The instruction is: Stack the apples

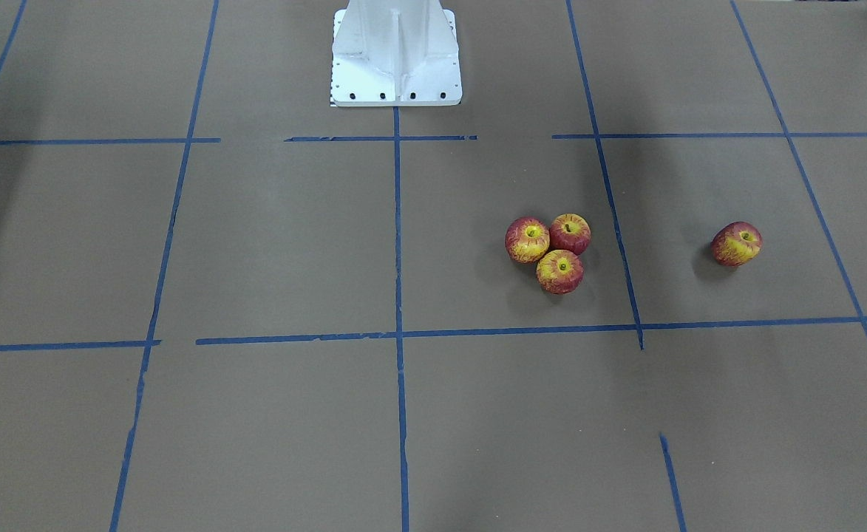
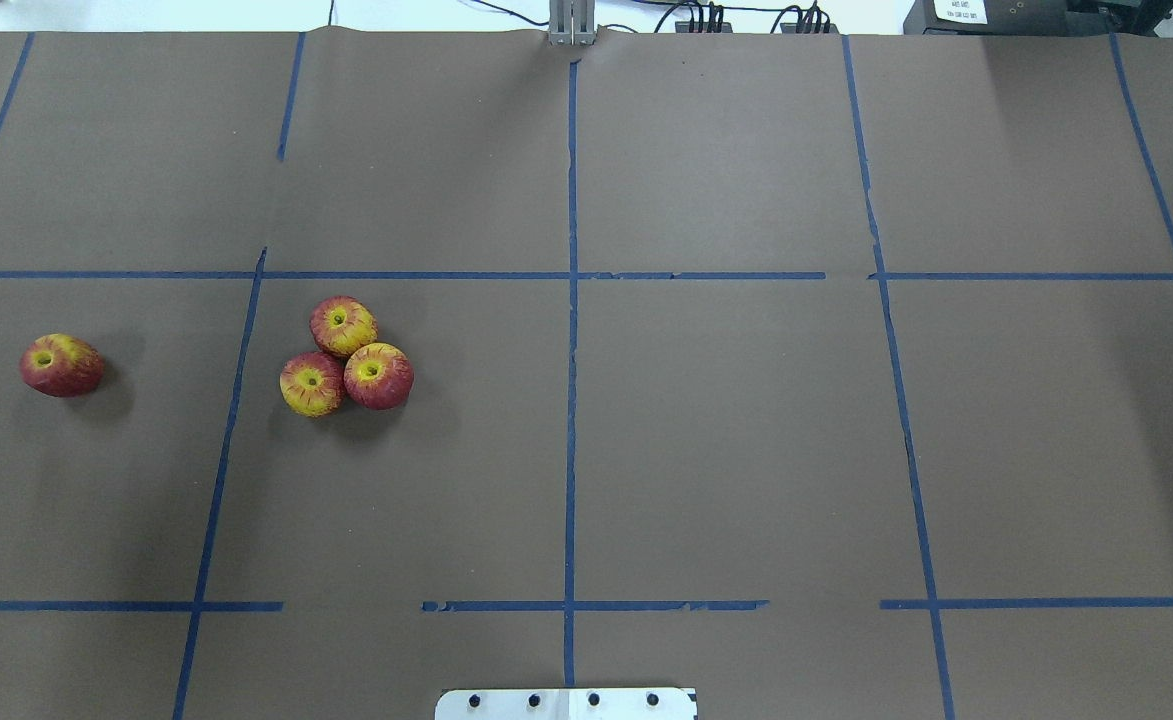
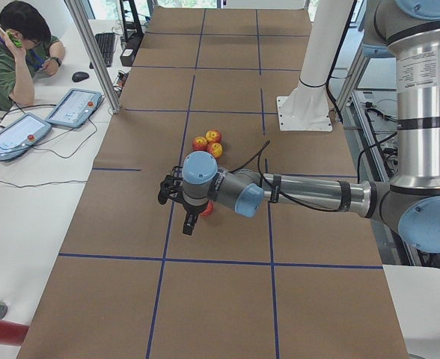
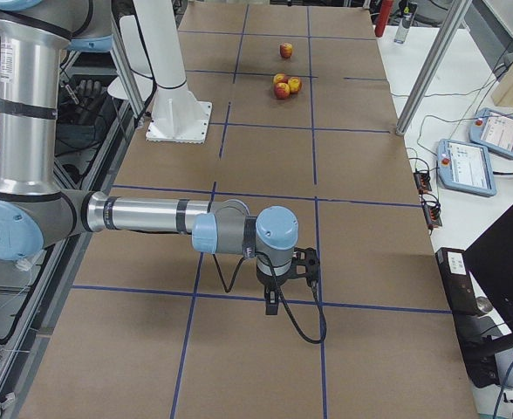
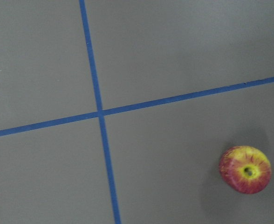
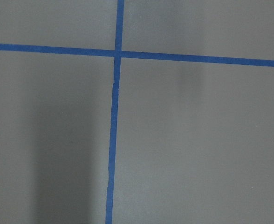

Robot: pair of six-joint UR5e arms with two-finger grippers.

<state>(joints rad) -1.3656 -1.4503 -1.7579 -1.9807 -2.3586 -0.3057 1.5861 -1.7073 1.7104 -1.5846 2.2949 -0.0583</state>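
Three small glossy red-yellow apples (image 2: 346,352) touch in triangle on brown paper tabletop (image 2: 726,440). Fourth apple (image 2: 61,365), same look, sits well apart from trio, my left side. Left fingers (image 3: 190,223), right fingers (image 4: 271,301): spread can't tell. Centre over loner, grip across belly, seat gently in trio's hollow.

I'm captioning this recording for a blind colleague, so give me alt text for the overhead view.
Three red-and-yellow apples sit touching in a cluster left of centre on a brown table, with a fourth apple alone farther left. Blue tape lines grid the table; the robot's white base plate edges in at the bottom, no arms in view.
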